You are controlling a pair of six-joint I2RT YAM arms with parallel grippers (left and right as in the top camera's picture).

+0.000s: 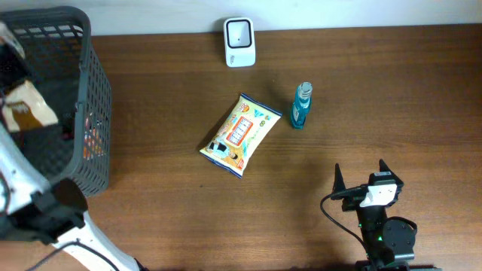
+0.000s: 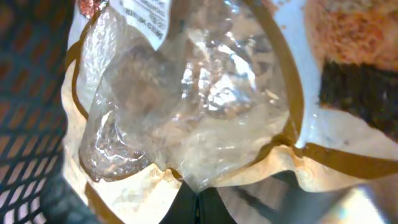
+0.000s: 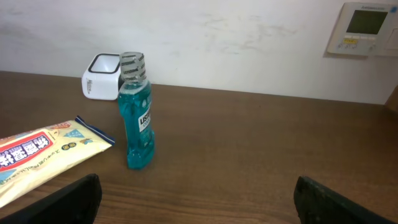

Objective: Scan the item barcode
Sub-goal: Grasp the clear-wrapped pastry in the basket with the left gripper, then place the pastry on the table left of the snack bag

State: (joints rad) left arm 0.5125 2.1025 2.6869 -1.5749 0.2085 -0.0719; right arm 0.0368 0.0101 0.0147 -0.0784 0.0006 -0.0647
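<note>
L pincer (image 2: 198, 194) pinching crinkly clear-plastic bag (image 2: 186, 99).

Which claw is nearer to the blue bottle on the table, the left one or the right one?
Right. The right claw is open, in front of the bottle and slightly to its right. The left claw is far left, inside the basket, shut on a bag.
</note>
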